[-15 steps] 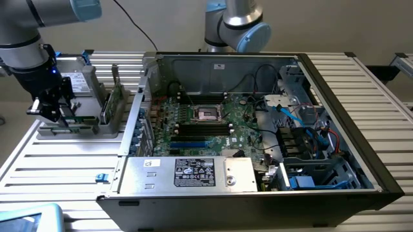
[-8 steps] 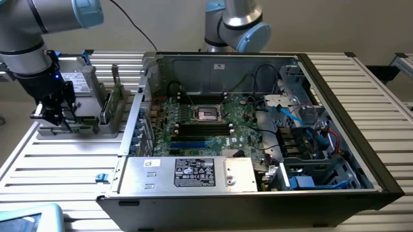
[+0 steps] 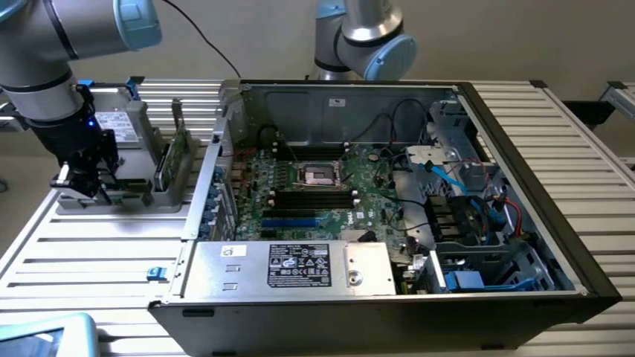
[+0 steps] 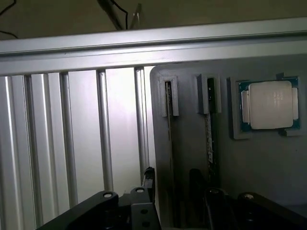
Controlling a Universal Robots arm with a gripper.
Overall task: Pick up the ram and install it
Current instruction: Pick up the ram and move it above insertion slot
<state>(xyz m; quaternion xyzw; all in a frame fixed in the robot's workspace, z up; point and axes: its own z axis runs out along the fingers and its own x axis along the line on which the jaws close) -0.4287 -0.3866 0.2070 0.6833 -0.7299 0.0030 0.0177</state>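
Two ram sticks stand edge-on in the slots of a grey holder (image 4: 192, 143): one ram (image 4: 169, 124) near the holder's edge, the other (image 4: 210, 129) beside it. My gripper (image 4: 172, 196) hangs just above the holder, open, and the first stick's edge runs between its dark fingers (image 4: 149, 179) without touching them. In the exterior view the gripper (image 3: 88, 186) sits low over the holder (image 3: 129, 197) at the exterior view's left. The open computer case holds the green motherboard (image 3: 297, 186), whose black memory slots (image 3: 312, 197) lie bare.
A square silver processor chip (image 4: 268, 105) rests in the holder beside the sticks. A green board (image 3: 175, 152) stands on edge in the holder. A second arm (image 3: 362, 37) rises behind the case (image 3: 555, 245). Cables and drive bays crowd the case's right side. Ribbed aluminium table (image 3: 89, 260) surrounds everything.
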